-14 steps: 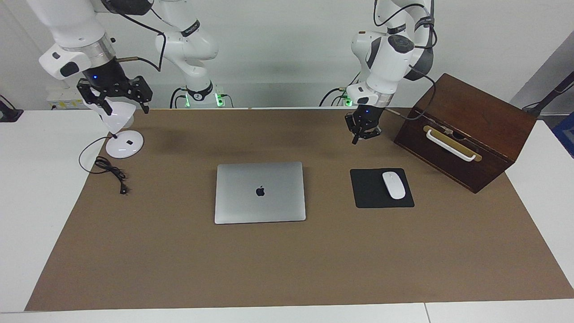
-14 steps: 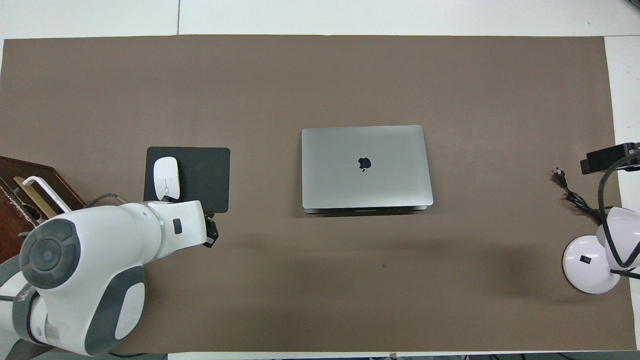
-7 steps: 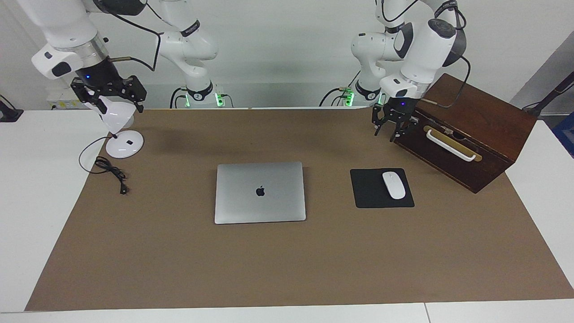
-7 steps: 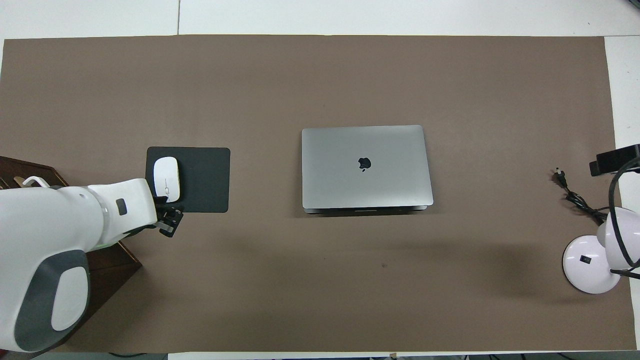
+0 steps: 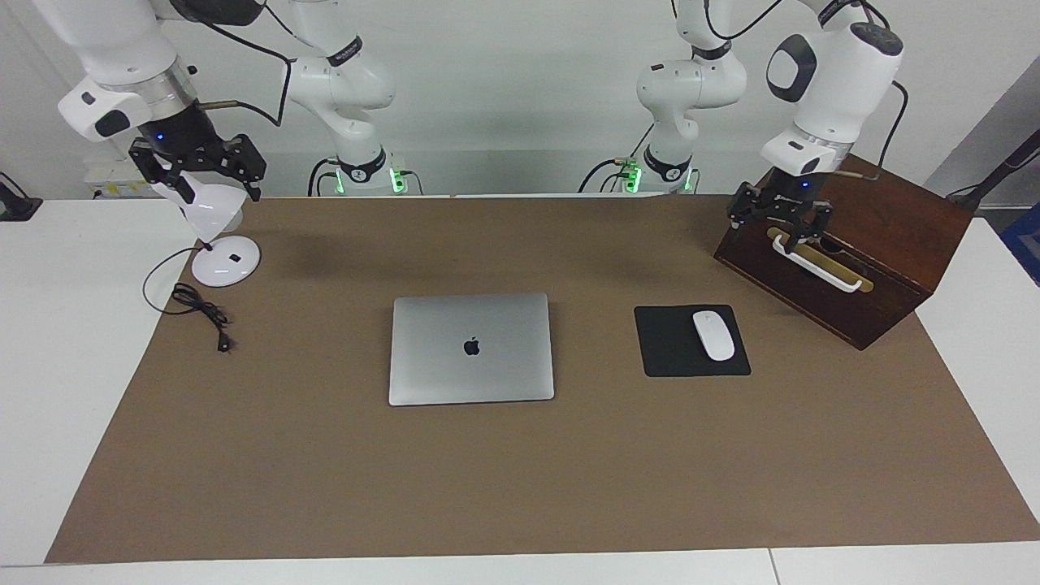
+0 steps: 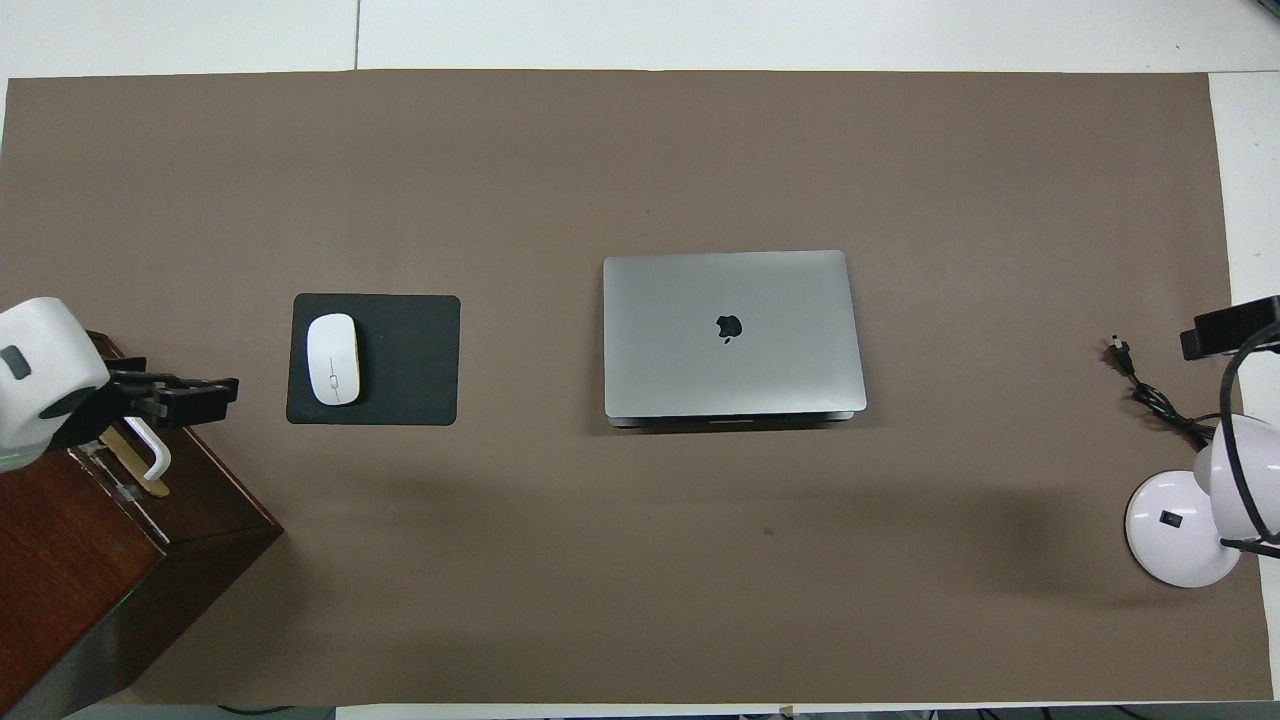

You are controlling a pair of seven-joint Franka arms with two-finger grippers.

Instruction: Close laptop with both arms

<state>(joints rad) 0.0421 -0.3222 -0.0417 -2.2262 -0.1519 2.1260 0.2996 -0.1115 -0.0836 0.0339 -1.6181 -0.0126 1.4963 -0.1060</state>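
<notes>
The left gripper hangs with fingers spread wide, empty, over the wooden box by its white handle. The right gripper, also wide and empty, hangs over the lamp. The laptop lies shut mid-mat, bare mat on all sides.

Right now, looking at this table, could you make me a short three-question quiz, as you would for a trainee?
1. True or false: the laptop lies shut, lid down.
2. The left gripper is up over which thing? A) the mouse pad B) the wooden box C) the laptop
3. Fill in: the right gripper hangs over the desk ____.

Key: 1. True. 2. B, by the box's white handle. 3. lamp.
</notes>
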